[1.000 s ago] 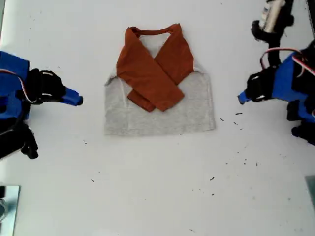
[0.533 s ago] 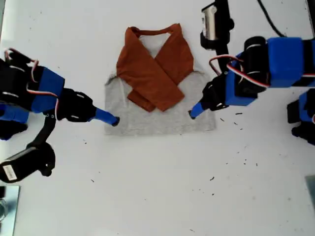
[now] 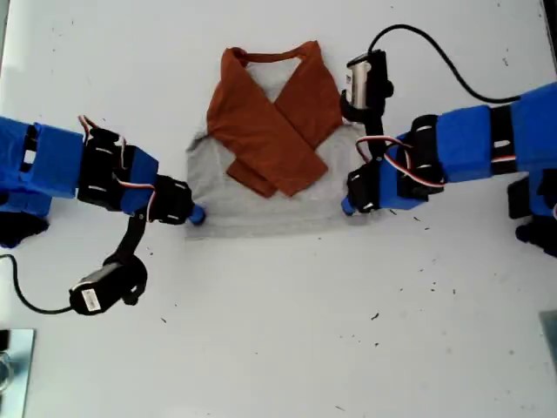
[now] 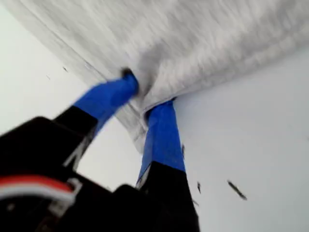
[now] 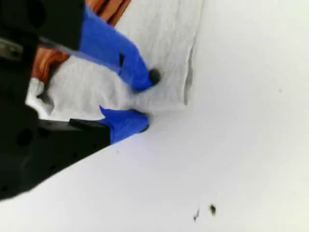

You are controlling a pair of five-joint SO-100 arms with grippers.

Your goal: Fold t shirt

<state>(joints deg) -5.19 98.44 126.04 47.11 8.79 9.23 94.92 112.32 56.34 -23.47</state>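
No text, brand, number or sign can be read anywhere in these views. The small camera module [image 3: 363,80] above the arm at the exterior view's right carries a pale label on its casing, and the one [image 3: 97,294] hanging below the arm at the exterior view's left carries a white sticker, but whatever is printed on both is too small and blurred to make out. The t shirt [image 3: 283,148] shows no print or tag, and both wrist views show no lettering either.
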